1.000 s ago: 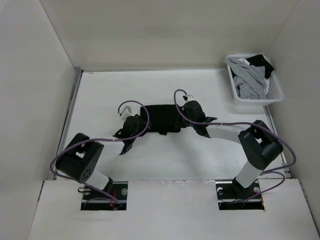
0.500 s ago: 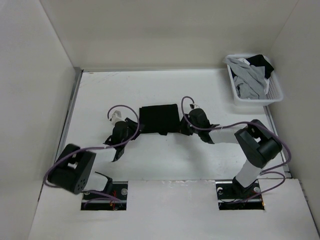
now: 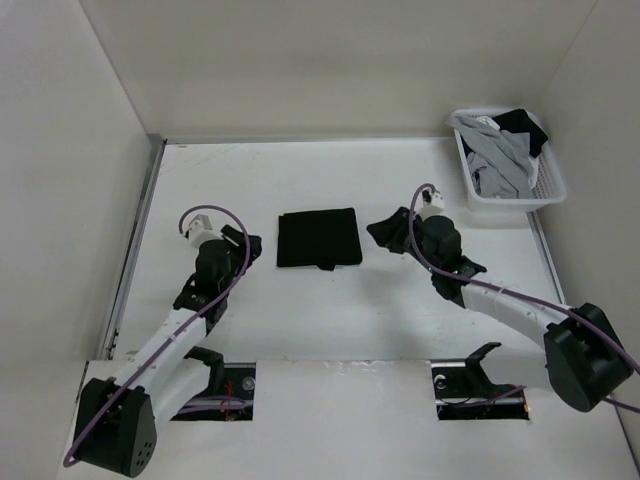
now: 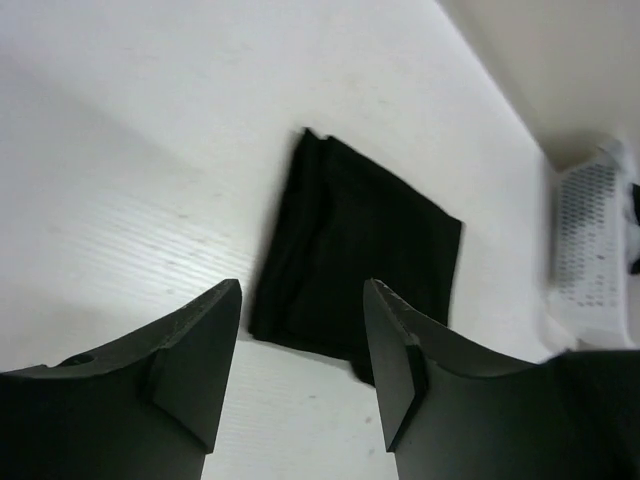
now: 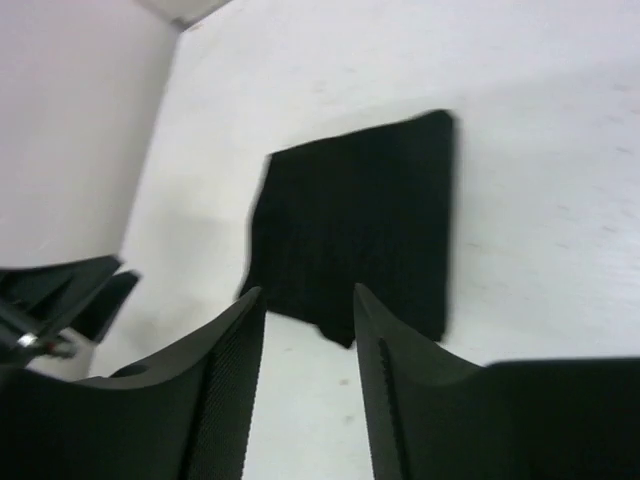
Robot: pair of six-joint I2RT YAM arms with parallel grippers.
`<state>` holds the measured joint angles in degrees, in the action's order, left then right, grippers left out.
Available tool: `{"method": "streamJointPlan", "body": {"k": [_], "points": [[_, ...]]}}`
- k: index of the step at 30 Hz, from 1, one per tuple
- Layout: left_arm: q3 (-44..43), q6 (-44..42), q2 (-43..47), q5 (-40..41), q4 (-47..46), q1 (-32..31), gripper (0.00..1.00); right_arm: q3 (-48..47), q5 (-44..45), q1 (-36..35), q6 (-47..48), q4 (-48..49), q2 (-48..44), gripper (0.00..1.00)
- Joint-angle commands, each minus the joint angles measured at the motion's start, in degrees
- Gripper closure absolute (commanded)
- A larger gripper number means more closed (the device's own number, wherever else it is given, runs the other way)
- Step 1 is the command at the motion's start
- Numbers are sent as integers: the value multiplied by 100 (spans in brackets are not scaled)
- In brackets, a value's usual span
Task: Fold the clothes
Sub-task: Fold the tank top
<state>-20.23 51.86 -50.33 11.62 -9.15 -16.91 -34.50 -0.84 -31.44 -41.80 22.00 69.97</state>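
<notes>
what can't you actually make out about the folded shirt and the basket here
- black T-shirt: neck label shows in no view; folded in or too small.
- Its near edge, right wrist view: partly behind the fingers of the right gripper, blurred.
- basket, top view: whatever lies under the grey garment.
- basket, left wrist view: blurred, cut by the right edge.

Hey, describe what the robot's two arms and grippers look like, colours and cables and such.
The left arm and right arm have white links, bulky black joint housings and looping purple cables. The left gripper and right gripper each carry two black wedge-shaped fingers; the right pair looks finely ribbed.
</notes>
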Motion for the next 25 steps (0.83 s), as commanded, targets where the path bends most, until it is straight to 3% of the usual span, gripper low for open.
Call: {"method": "streamJointPlan", "body": {"k": [1, 8, 19, 25], "points": [[-218, -299, 67, 148, 905, 393, 47, 627, 891, 90, 164, 593, -124, 52], [-43, -325, -302, -450, 801, 1141, 46, 1103, 1192, 617, -109, 982, -309, 42], [-315, -536, -1084, -458, 291, 658, 49, 1147, 875, 916, -170, 991, -291, 41], [-394, -554, -1164, -415, 299, 623, 46, 1112, 840, 925, -170, 991, -195, 41]]}}
